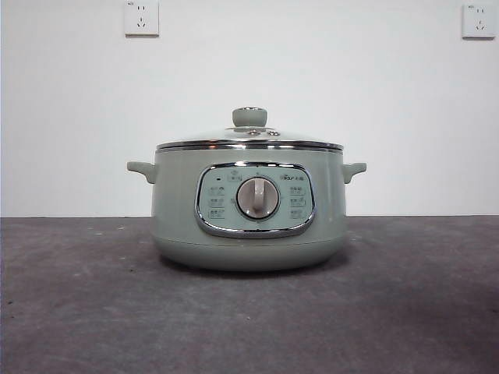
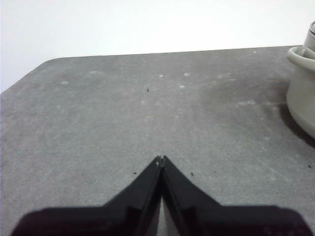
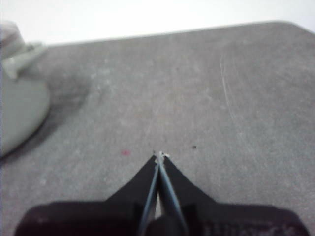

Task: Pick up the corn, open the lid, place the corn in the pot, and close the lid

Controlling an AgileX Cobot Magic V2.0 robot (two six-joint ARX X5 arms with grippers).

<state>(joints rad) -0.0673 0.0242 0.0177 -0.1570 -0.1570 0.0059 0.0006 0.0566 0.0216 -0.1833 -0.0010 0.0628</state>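
The jaws of the left gripper and of the right gripper are pressed together with nothing between them, each held low over bare grey table to one side of the pot, presumably as a waiting pose, since neither is seen in the front view. The pot is stood at the middle of the table with the lid seated flat on its rim, so the opening is judged to be blocked until the lid is lifted by its knob. The corn is not to be found in any view, and two wall sockets are seen well behind.
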